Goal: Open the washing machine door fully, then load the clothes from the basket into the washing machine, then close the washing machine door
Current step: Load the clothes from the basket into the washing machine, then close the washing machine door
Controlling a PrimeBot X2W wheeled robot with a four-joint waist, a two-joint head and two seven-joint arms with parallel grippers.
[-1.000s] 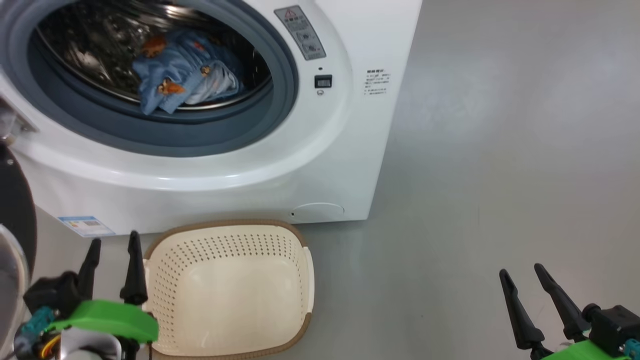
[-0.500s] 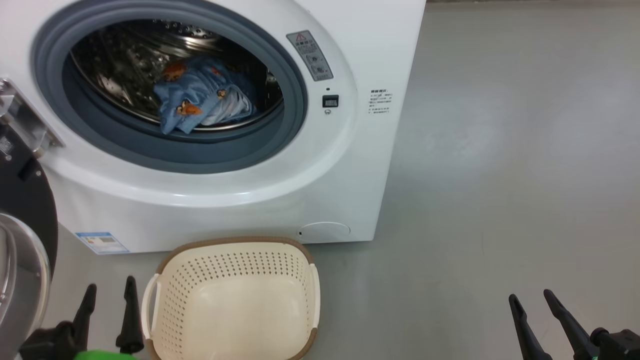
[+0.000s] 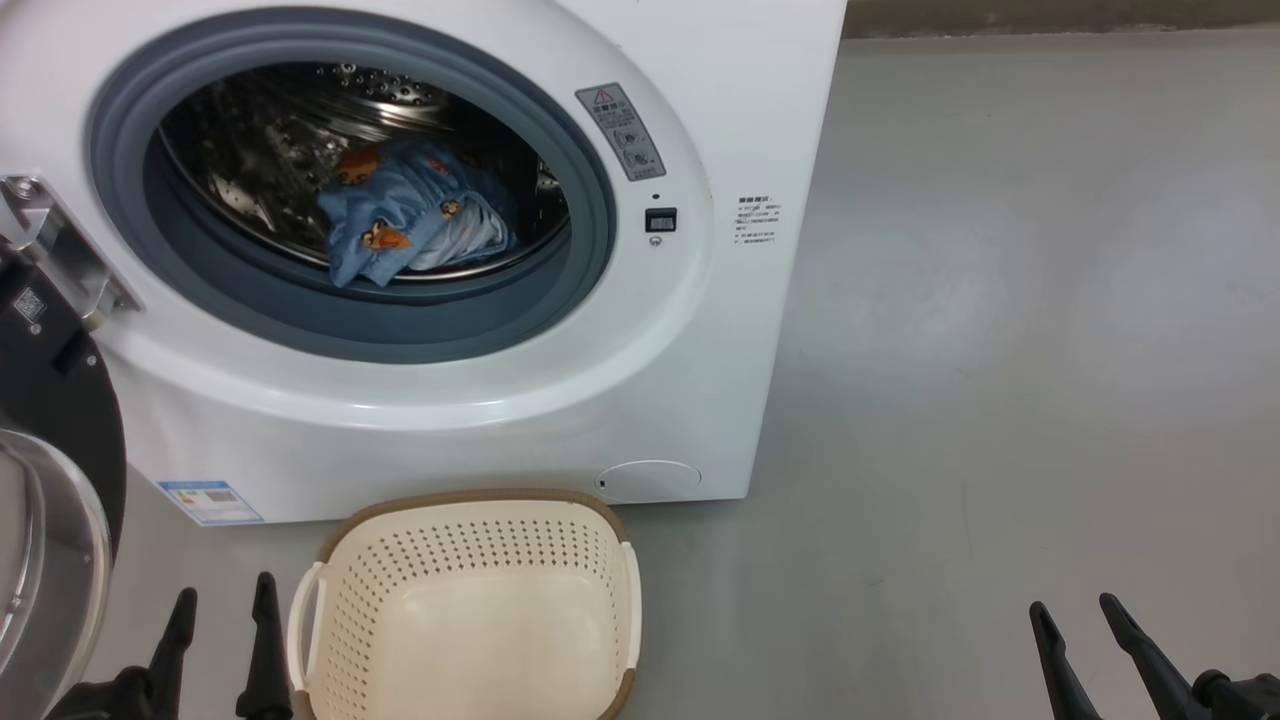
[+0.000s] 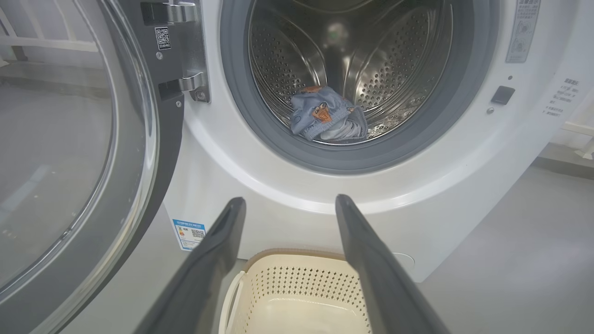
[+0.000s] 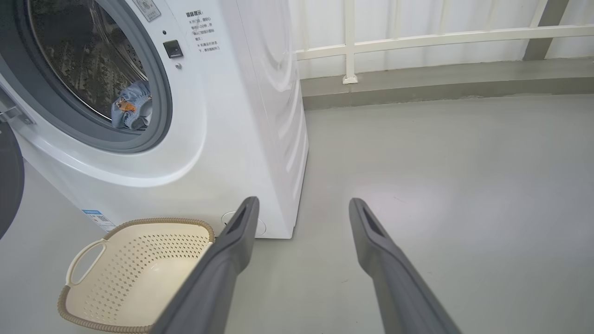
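Beyond the spread left gripper (image 4: 290, 199), clothes (image 4: 327, 113) inside the washing machine (image 4: 232, 162)

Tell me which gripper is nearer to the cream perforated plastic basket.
Left. The left gripper is beside the basket, at its left handle; the right gripper is far to its right.

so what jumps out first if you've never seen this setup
The big white washing machine dominates the upper left of the head view, its round mouth gaping, with the blue bear-print clothes heaped in the steel drum. Its black-rimmed glass door stands swung wide at the left, and the cream basket sits on the grey floor just in front, looking empty.
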